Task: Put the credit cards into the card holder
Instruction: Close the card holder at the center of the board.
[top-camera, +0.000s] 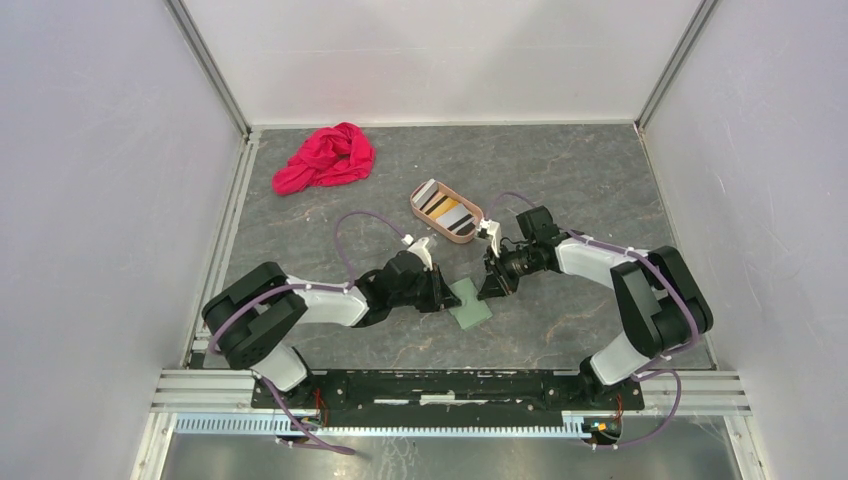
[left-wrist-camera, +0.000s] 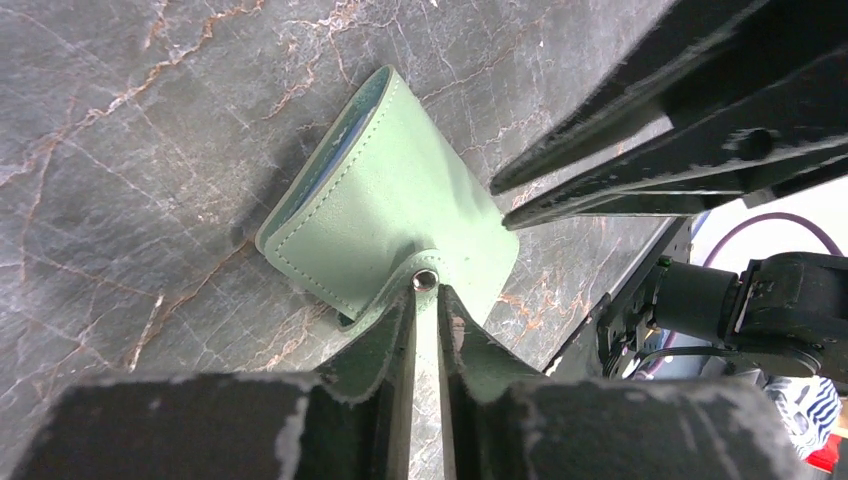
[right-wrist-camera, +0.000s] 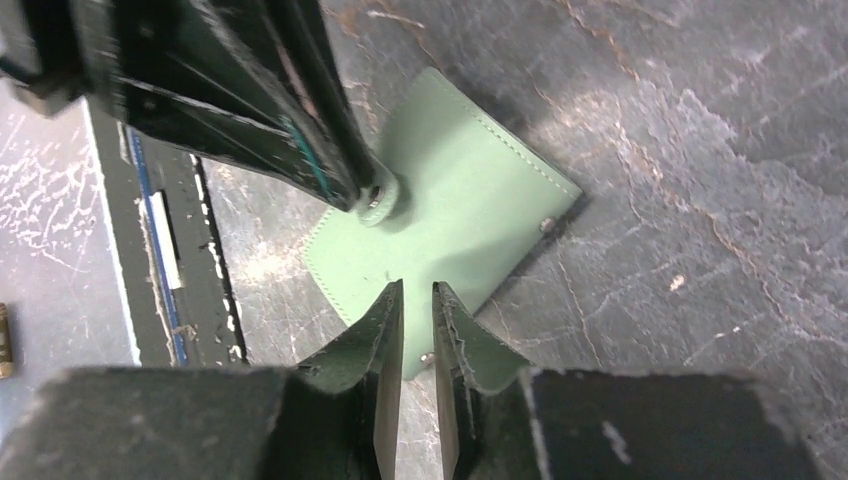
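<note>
1. Sage-green folded leather card holder (top-camera: 471, 303) lies flat between both grippers' fingertips.
2. Left gripper (left-wrist-camera: 427, 297) has its fingers nearly closed, pinching the holder's snap tab (left-wrist-camera: 425, 281).
3. Right gripper (right-wrist-camera: 417, 295) hovers with fingers a slit apart over the holder's edge, holding nothing.

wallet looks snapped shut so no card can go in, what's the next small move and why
Probably pull the snap tab up with the left claw to pop it open. The card holder lies closed, that claw pinches the tab at its snap, and the right claw sits at the holder's edge.
</note>
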